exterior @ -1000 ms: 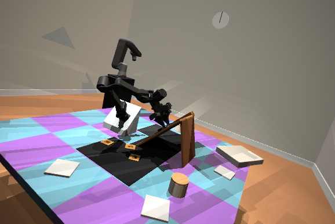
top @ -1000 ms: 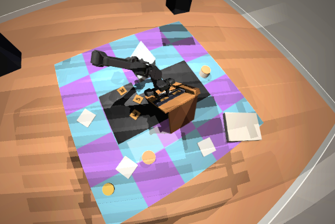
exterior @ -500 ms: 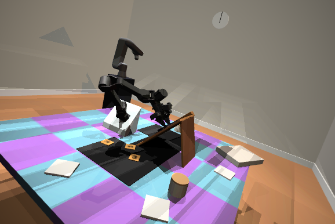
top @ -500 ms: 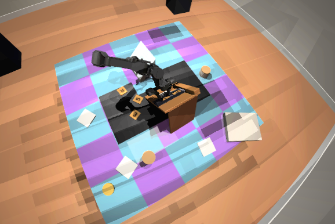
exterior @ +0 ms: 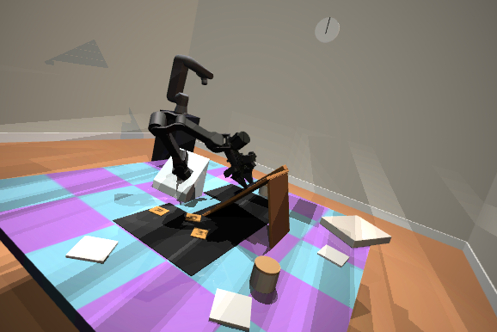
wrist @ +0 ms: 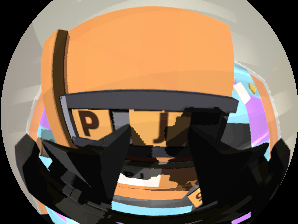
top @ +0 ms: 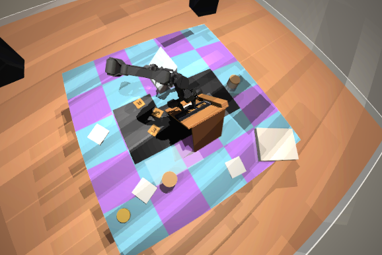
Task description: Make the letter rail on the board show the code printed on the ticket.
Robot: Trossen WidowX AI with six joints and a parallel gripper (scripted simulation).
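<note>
The wooden board [top: 207,131] [exterior: 279,212] [wrist: 145,55] stands tilted and carries the dark letter rail [wrist: 150,100]. A P tile [wrist: 90,123] sits in the rail at its left end in the wrist view. My gripper [top: 190,107] [wrist: 160,129] is shut on a J tile [wrist: 145,121], in the rail to the right of P with a gap between them. Loose tiles lie on the black mat [top: 132,148] [exterior: 189,260]: R [top: 139,103] [exterior: 158,211], S [top: 157,112] [exterior: 193,218] [wrist: 196,196] and one like a 3 [top: 154,130] [exterior: 199,233]. The white ticket [wrist: 145,180] is partly hidden; its print is unreadable.
A white slanted block [top: 162,57] [exterior: 161,182] stands near the arm. Wooden cylinders stand behind the board [top: 234,81] and in front of it [top: 169,179] [exterior: 266,274]. Flat white pieces [top: 98,134] [top: 144,190] [top: 235,167], a larger pale slab [top: 277,144] and a yellow disc [top: 123,215] lie around.
</note>
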